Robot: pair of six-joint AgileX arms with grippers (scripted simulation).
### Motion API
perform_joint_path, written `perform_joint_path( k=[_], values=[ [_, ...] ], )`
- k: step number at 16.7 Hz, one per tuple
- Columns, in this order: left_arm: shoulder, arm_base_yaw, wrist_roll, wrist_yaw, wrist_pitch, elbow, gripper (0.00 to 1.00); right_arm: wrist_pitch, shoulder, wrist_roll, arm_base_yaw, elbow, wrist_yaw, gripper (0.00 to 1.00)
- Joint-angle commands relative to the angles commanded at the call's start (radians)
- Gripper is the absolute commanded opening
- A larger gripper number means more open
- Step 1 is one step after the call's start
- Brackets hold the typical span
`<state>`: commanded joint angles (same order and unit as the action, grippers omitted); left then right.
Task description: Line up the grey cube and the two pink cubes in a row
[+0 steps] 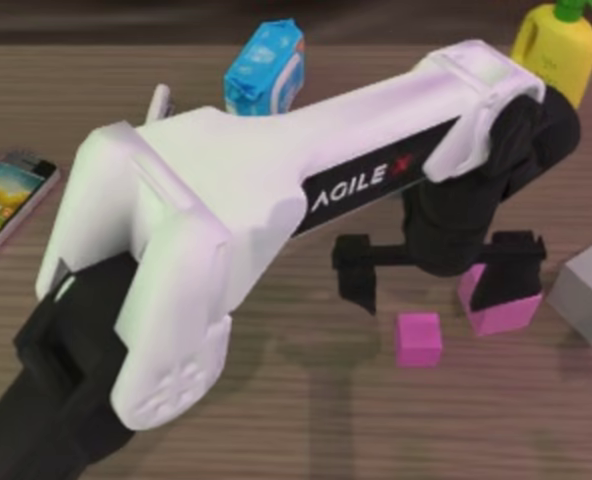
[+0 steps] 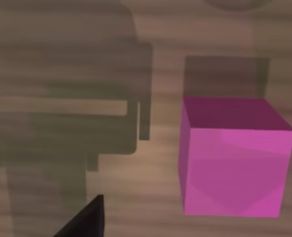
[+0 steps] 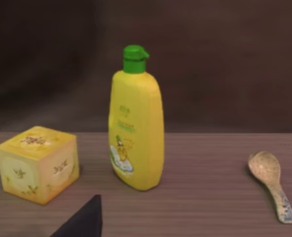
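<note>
My left arm reaches across to the table's right side. Its gripper [image 1: 434, 288] hangs open, fingers wide apart, over the pink cubes. The larger pink cube [image 1: 506, 312] lies partly behind one finger [image 1: 511, 270]. In front of the gripper lies the smaller pink cube [image 1: 419, 338], apart from it. The grey cube [image 1: 588, 290] rests at the right edge, just right of the larger pink cube. One pink cube [image 2: 235, 158] shows close in the left wrist view, with nothing gripping it; I cannot tell which. My right gripper [image 3: 87, 222] shows only as a dark tip in its wrist view.
A blue wipes pack [image 1: 266, 65] stands at the back, a phone [image 1: 6, 200] lies at the left edge, and a yellow bottle [image 1: 556, 45] stands at the back right. The right wrist view shows a yellow printed box [image 3: 37, 163], the bottle [image 3: 136, 133] and a spoon [image 3: 272, 185].
</note>
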<state>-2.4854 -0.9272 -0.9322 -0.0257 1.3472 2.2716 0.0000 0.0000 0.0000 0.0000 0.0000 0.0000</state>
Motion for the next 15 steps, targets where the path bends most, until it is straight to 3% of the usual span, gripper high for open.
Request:
perform_joint_path(
  k=[9,15],
  values=[
    [0.015,0.003,0.001,-0.001,0.061,0.057,1.00,-0.005,0.007,0.001,0.002,0.007,0.000,1.00],
    [0.286,0.131,0.048,-0.009,-0.100,-0.198,1.00,-0.141,0.216,0.020,0.050,0.204,0.000,1.00]
  ],
)
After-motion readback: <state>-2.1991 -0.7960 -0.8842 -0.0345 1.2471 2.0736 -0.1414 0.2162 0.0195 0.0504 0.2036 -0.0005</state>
